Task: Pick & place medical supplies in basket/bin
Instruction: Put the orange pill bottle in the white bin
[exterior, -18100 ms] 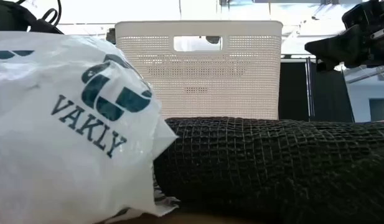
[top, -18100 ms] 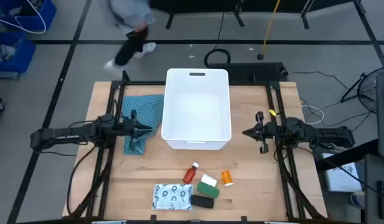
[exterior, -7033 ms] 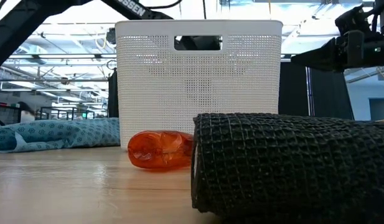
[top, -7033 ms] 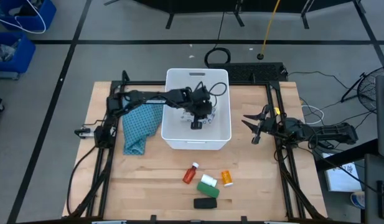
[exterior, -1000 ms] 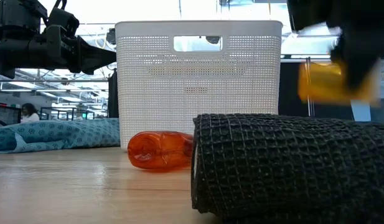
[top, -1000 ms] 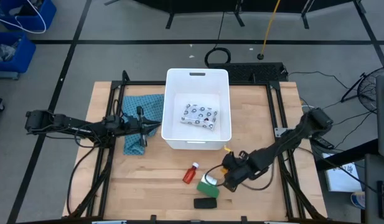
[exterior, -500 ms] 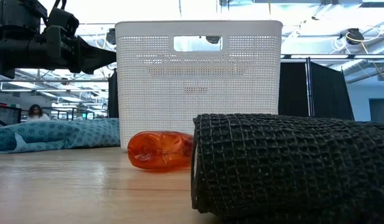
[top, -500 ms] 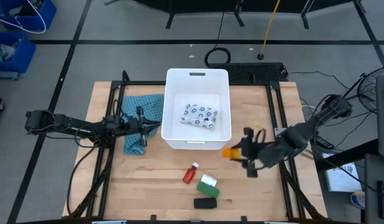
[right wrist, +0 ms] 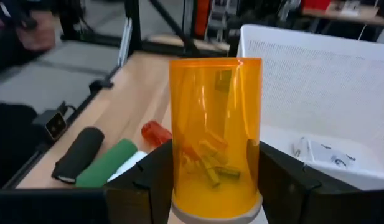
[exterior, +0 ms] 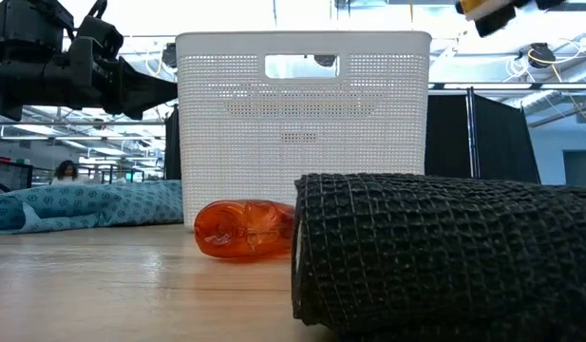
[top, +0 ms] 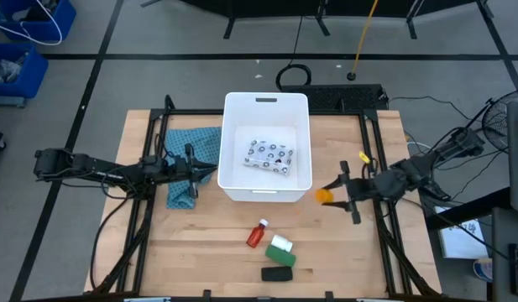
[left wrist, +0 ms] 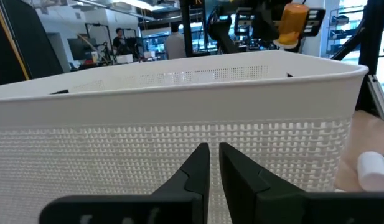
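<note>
Right gripper (top: 336,195) clamps the small orange bottle (right wrist: 215,134), aloft just beside the white tub (top: 267,107). Risk: early release drops it outside. Left gripper (left wrist: 213,163) is closed, empty.

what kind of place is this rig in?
Likely a robotics lab or workshop: wooden table on a black frame, cables across a taped floor, and more rigs and people behind the tub.

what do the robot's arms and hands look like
Both arms are dark, slim and jointed, with black cables trailing along them. The left hand ends in two narrow, tapering black fingers. The right hand has the same narrow, tapering black fingers and a small yellow mark near its wrist.
</note>
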Available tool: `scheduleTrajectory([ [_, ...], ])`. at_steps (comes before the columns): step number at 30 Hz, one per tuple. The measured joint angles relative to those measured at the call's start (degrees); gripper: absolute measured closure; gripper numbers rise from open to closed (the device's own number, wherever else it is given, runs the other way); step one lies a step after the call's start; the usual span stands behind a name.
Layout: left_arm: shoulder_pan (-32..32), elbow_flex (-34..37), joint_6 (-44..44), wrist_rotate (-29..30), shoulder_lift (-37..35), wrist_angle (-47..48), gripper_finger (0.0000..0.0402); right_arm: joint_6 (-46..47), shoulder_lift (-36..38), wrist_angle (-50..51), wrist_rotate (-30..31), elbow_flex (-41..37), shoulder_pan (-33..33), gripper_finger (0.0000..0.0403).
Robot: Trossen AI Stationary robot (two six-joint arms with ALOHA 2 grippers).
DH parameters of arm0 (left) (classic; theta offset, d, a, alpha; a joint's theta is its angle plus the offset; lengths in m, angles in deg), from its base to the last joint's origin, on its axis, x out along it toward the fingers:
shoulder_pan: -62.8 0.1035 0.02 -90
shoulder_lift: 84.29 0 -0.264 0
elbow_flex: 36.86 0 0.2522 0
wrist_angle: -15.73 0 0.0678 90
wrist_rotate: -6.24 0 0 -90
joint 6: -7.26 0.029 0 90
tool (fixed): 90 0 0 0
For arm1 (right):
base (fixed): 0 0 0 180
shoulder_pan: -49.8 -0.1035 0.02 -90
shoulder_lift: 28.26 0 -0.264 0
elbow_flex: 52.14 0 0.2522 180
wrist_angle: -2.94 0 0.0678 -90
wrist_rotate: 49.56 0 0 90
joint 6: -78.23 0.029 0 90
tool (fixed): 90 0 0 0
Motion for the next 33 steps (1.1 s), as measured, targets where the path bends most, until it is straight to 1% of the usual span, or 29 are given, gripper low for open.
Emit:
scheduleTrajectory([
  [6,-0.01,0.0,-1.67,0.0,0.01,0.02,0.036,-0.47,10.5,-10.87,0.37,-13.28,0.06,0.0228],
  [9,-0.02,0.0,-1.69,0.0,0.02,0.0,0.036,0.26,14.29,-13.11,1.48,-18.0,0.48,0.0228],
  [13,-0.02,0.0,-1.65,0.0,0.02,-0.01,0.036,2.67,17.8,-13.21,1.45,-21.64,1.14,0.0228],
  [17,-0.02,0.0,-1.41,0.02,0.02,-0.02,0.036,1.96,18.64,-15.5,1.84,-21.12,1.26,0.0228],
  [20,-0.02,0.0,-0.64,0.02,0.0,-0.02,0.036,0.14,18.23,-18.34,3.5,-17.55,2.16,0.0229],
  [24,0.0,0.0,-0.16,0.04,0.01,-0.04,0.036,-5.02,15.39,-17.03,4.61,-8.77,4.3,0.0229],
  [28,-0.02,0.0,-0.16,0.04,0.0,-0.04,0.036,-11.06,8.11,-7.1,5.92,4.14,8.05,0.0229],
  [30,-0.02,0.0,-0.16,0.05,0.0,-0.04,0.036,-13.38,3.13,-1.43,8.05,12.0,10.94,0.0229],
  [33,-0.01,0.0,-0.16,0.06,0.02,-0.04,0.036,-16.66,-5.22,6.19,7.75,23.8,15.99,0.0229],
])
